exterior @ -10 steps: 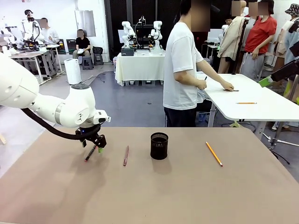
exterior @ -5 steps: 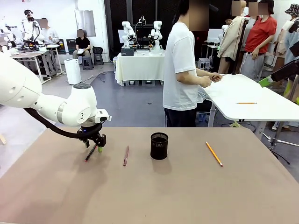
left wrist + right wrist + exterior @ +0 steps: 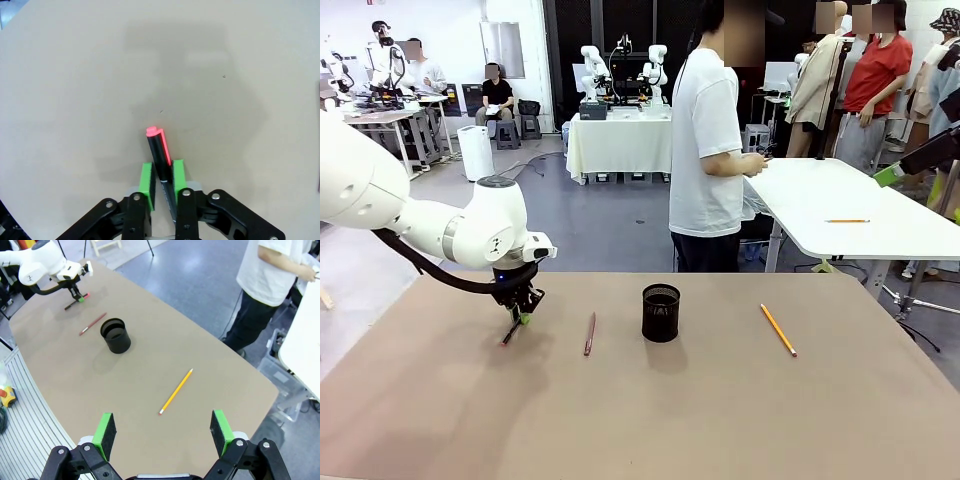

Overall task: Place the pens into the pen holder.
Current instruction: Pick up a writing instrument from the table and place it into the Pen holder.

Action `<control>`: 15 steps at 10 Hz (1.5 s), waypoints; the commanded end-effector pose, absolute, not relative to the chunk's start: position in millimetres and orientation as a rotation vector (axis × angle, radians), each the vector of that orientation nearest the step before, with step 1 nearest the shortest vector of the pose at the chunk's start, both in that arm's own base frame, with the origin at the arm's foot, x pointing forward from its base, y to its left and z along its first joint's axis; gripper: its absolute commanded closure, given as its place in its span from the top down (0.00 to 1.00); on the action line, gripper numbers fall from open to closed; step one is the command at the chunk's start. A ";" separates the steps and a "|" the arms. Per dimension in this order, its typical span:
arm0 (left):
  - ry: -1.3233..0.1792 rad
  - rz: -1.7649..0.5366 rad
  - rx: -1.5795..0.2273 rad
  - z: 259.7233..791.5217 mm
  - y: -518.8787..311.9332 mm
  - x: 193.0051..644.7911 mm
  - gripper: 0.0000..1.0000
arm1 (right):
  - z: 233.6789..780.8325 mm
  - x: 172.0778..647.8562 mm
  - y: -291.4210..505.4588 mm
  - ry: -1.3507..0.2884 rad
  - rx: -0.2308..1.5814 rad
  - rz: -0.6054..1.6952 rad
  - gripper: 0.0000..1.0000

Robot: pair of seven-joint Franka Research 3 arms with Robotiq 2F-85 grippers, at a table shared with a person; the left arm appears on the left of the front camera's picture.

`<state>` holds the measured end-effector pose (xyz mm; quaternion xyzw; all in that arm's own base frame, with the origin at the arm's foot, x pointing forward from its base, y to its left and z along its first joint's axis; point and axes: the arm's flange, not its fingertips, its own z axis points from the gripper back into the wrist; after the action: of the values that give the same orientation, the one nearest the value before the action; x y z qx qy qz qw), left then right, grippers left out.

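My left gripper (image 3: 523, 316) is down at the table's left, its green pads (image 3: 146, 182) closed against the red-and-black pen (image 3: 159, 147). The pen's pink end sticks out ahead of the pads, and its far tip (image 3: 509, 336) still rests on the table. A slim dark-red pen (image 3: 589, 334) lies just right of it. The black mesh pen holder (image 3: 661, 312) stands upright at the middle, and a yellow pencil (image 3: 778, 329) lies to its right. My right gripper (image 3: 162, 435) hovers high above the table's right side, open, with the pencil (image 3: 176, 391) and holder (image 3: 116, 335) below.
The brown table (image 3: 720, 420) has free room across its near half. A person in a white T-shirt (image 3: 710, 150) stands past the far edge beside a white table (image 3: 880, 215).
My left gripper's jaws have come together onto the red-and-black pen. The person has drawn an arm back from the white table. The right gripper has stayed as it was.
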<state>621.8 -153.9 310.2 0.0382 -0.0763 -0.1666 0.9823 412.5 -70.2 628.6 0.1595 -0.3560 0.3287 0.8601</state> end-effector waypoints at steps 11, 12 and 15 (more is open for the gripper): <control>-0.228 -0.368 -0.398 456.2 -175.9 581.6 0.00 | 629.7 412.4 -69.6 -0.756 0.349 0.696 1.00; -0.253 -0.465 -0.495 478.5 -182.2 571.2 0.00 | 629.7 412.4 -69.6 -0.756 0.349 0.696 1.00; -0.410 -0.778 -0.880 516.6 -181.4 552.9 0.00 | 629.7 412.4 -69.6 -0.756 0.349 0.696 1.00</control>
<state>559.6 -208.7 530.2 -0.3387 -0.2113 -0.3071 0.8639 412.6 -70.1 628.4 0.1596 -0.3555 0.3288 0.8602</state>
